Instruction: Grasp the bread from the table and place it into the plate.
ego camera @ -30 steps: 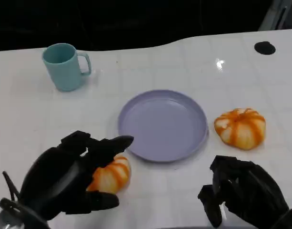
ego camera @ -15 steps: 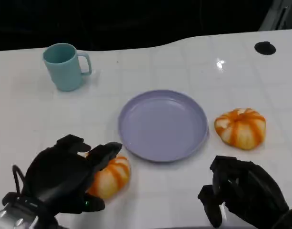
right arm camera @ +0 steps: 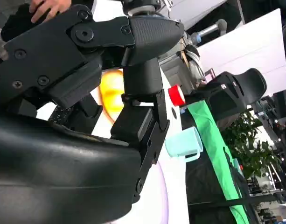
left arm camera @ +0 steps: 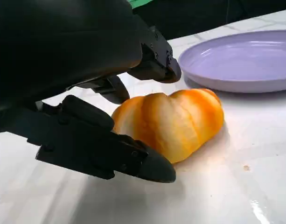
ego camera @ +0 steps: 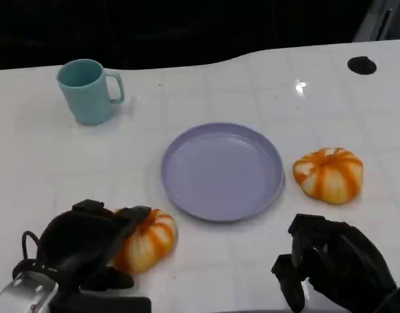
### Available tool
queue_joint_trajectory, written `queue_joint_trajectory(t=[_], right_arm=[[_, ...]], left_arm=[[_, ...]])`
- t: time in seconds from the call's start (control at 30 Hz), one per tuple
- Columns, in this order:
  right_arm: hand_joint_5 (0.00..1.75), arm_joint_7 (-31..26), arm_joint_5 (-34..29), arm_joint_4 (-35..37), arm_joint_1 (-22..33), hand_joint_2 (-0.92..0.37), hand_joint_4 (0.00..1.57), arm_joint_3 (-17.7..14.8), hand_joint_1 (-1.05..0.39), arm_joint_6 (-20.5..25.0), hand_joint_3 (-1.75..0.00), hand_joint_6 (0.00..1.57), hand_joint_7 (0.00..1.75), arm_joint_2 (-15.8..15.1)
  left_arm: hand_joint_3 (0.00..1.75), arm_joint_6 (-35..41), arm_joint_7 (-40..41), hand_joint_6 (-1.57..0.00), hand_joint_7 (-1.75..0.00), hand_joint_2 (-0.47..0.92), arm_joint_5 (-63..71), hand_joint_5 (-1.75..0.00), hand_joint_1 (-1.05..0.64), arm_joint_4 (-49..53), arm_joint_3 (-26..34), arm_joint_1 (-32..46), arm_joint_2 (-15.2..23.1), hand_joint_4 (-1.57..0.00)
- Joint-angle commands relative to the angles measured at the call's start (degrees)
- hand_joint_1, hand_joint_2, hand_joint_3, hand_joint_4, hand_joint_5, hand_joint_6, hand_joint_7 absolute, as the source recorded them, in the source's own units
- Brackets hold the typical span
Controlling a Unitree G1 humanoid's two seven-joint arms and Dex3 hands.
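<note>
While the bread (ego camera: 147, 238) lies on the white counter (ego camera: 43, 169) near its front edge, we see the robot's left hand (ego camera: 82, 244) cupped over the loaf's near end, fingers (left arm camera: 101, 144) spread on either side of it. From the left wrist camera, we see one finger low beside the bread (left arm camera: 173, 123) and another (ego camera: 131, 215) arched above it, but we cannot tell whether they have closed on the crust. The loaf is orange with paler stripes and sits just beside the near-left rim of the plate (ego camera: 222, 171), apart from it. The plate is lavender, round and shallow, set around the middle of the counter.

On the far side of the plate from the bread, toward the counter's right edge, we find a second orange-striped roll (ego camera: 328, 173), near the plate but not touching it. A teal mug (ego camera: 87, 90) stands upright toward the back left corner, its handle turned to the plate's side. A small black disc (ego camera: 361, 64) sits at the back right corner.

At the front right edge, our view takes in the right hand (ego camera: 330, 267), its fingers curled in with nothing between them, well apart from the roll.
</note>
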Motion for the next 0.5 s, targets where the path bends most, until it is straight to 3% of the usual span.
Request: queue_joint_trajectory(t=[0.03,0.07,0.1,0.17,0.23,0.33,0.43,0.5], right_arm=[[1.55,-0.19,0.72,-1.08,0.32,-0.67,1.22,-0.41,-0.92,0.54,-0.49,1.05,1.38,-0.60],[1.55,-0.30,0.72,-1.16,0.31,-0.66,1.22,-0.43,-0.92,0.65,-0.49,1.05,1.38,-0.59],[1.55,-0.32,0.71,-1.16,0.29,-0.66,1.22,-0.46,-0.93,0.68,-0.49,1.05,1.38,-0.59],[1.55,-0.31,0.61,-1.15,0.30,-0.66,1.22,-0.46,-0.93,0.52,-0.50,1.05,1.38,-0.60],[1.55,-0.21,0.83,-1.07,0.22,-0.66,1.21,-0.56,-0.93,0.60,-0.50,1.05,1.38,-0.56],[1.55,-0.09,0.97,-0.94,0.10,-0.66,1.21,-0.65,-0.93,0.58,-0.50,1.05,1.38,-0.55],[1.56,-0.02,1.10,-1.05,0.06,-0.65,1.21,-0.68,-0.94,0.82,-0.50,1.05,1.39,-0.70],[1.56,0.07,1.15,-1.01,0.05,-0.65,1.21,-0.73,-0.93,0.82,-0.50,1.05,1.39,-0.75]], left_arm=[[0.08,-1.86,4.80,-0.40,-0.04,0.92,-1.64,-0.52,-0.53,4.69,-1.32,-1.57,1.41,-0.36],[0.08,-2.40,6.21,-0.44,-0.04,0.92,-1.80,-0.60,-0.48,5.83,-1.55,-1.97,1.43,-0.39],[0.09,-2.92,7.75,-0.50,-0.04,0.92,-2.02,-0.78,-0.44,6.99,-1.72,-2.35,1.35,-0.40],[0.09,-3.53,10.99,-0.68,-0.07,0.92,-2.06,-1.39,-0.35,9.49,-2.19,-3.24,1.18,-0.39],[0.20,-3.55,13.91,-0.89,-0.16,0.92,-1.28,-1.64,-0.31,11.78,-3.07,-4.28,1.34,-0.50],[0.30,-4.50,17.78,-1.11,-0.33,0.92,-1.00,-1.71,-0.28,15.09,-4.39,-5.79,1.79,-0.70],[0.63,-4.61,19.53,-1.01,-0.82,0.82,-0.57,-1.74,-0.26,16.56,-5.72,-6.76,2.49,-0.82],[0.71,-3.63,19.40,-0.90,-1.07,0.79,-0.02,-1.75,-0.27,16.43,-6.53,-7.11,2.94,-0.84]])
